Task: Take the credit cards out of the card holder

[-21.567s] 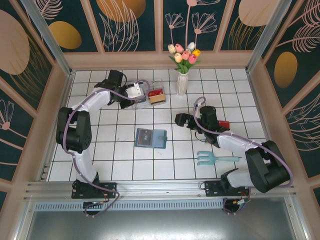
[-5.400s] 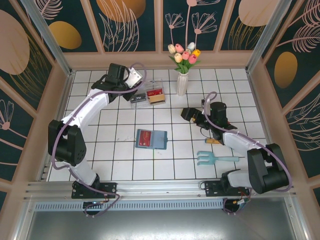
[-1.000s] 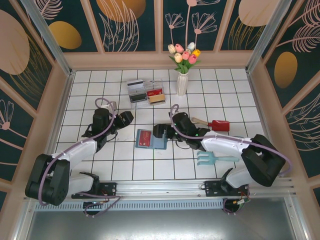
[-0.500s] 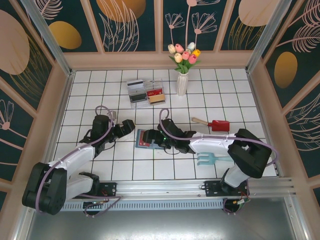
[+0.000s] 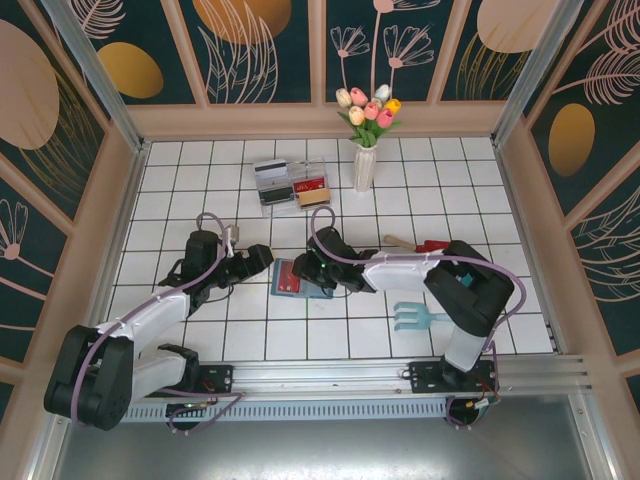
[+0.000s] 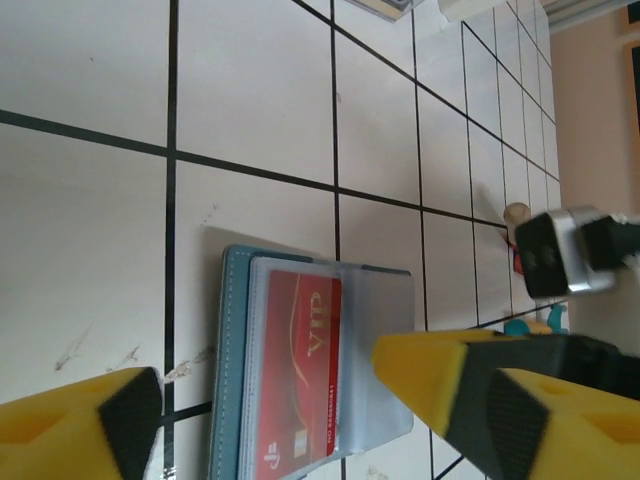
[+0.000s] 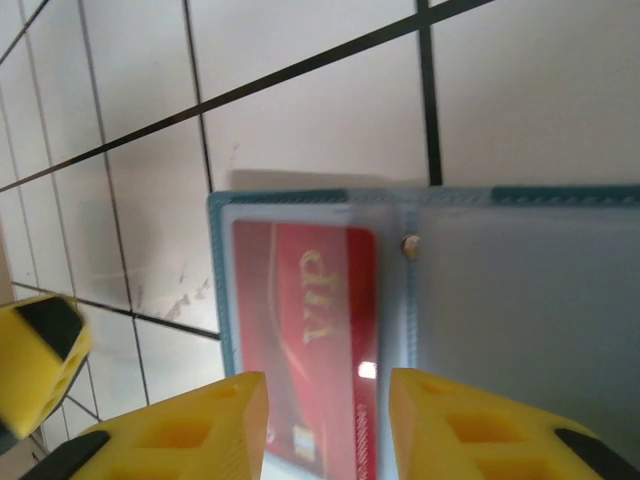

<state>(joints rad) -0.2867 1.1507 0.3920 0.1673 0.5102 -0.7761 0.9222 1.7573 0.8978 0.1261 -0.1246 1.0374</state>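
The red card (image 7: 305,340) lies in the card holder's (image 7: 520,300) left half, long axis near-far; the spread left pincer (image 5: 264,258) sits just left, the spread right pincer (image 7: 328,385) hovers above.

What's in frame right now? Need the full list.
card holder: 1, teal-blue, lying open on the tiles mid-table
red card: 1, red, under clear plastic in the holder's slot
clear tray: 1, clear, two compartments, far side, left of the vase
tray cards: grey/dark in the left compartment, red and tan in the right; exact count unclear
vase: 1, white, far centre
tulips: bunch, pink, white and yellow, in the vase
hand rake: 1, light blue, near right
scoop: 1, red with wooden handle, partly behind the right arm
left gripper: yellow fingers, open, at the holder's left side
right gripper: yellow fingers, open, over the holder
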